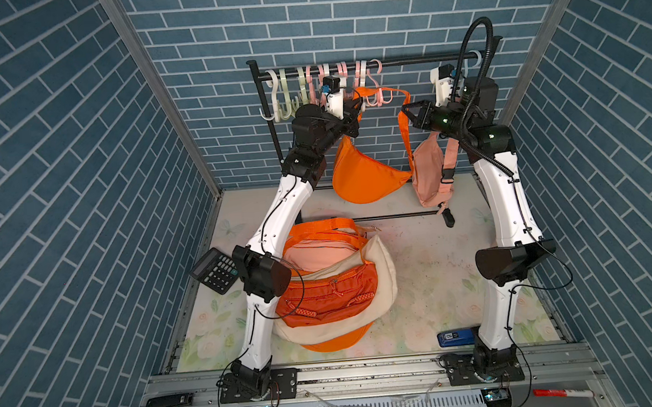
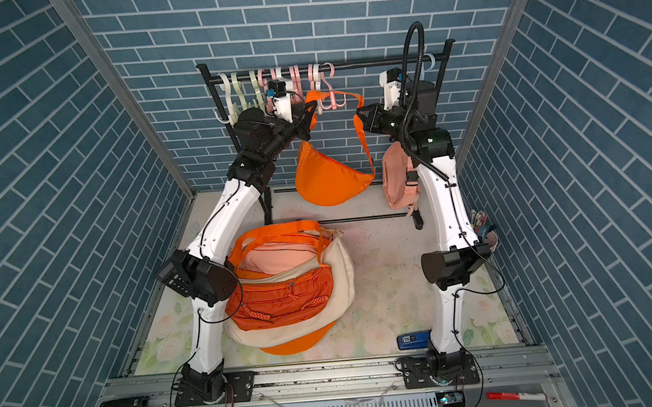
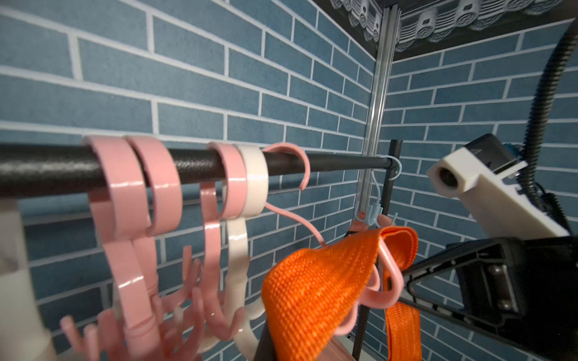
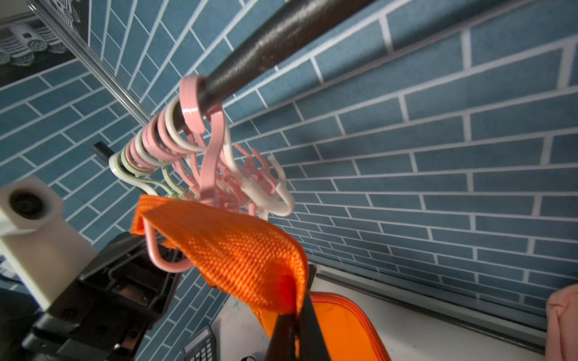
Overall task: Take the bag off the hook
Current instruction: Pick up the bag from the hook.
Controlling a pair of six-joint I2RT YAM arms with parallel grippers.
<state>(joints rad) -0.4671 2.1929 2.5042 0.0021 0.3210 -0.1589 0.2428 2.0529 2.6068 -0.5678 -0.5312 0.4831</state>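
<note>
Hanging orange bag [image 1: 366,178] | long axis slanted | lower end rightward

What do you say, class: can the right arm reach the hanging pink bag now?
Probably yes: the right gripper is shut on the orange strap, but the pink bag hangs close by its own wrist.

We see blue brick-patterned walls with pale mortar lines closing the space on three sides: the far wall [image 1: 304,25], the left wall [image 1: 41,193] and the right wall [image 1: 627,152]. Silvery metal posts [image 1: 164,98] run up the two far corners. The floor [image 1: 419,268] is a pale sheet printed with faint flowers and leaves, smudged grey toward the middle. A black rack [image 1: 416,61] stands against the far wall, its bar running left to right. Along the near edge lies a metal rail [image 1: 367,370].
</note>
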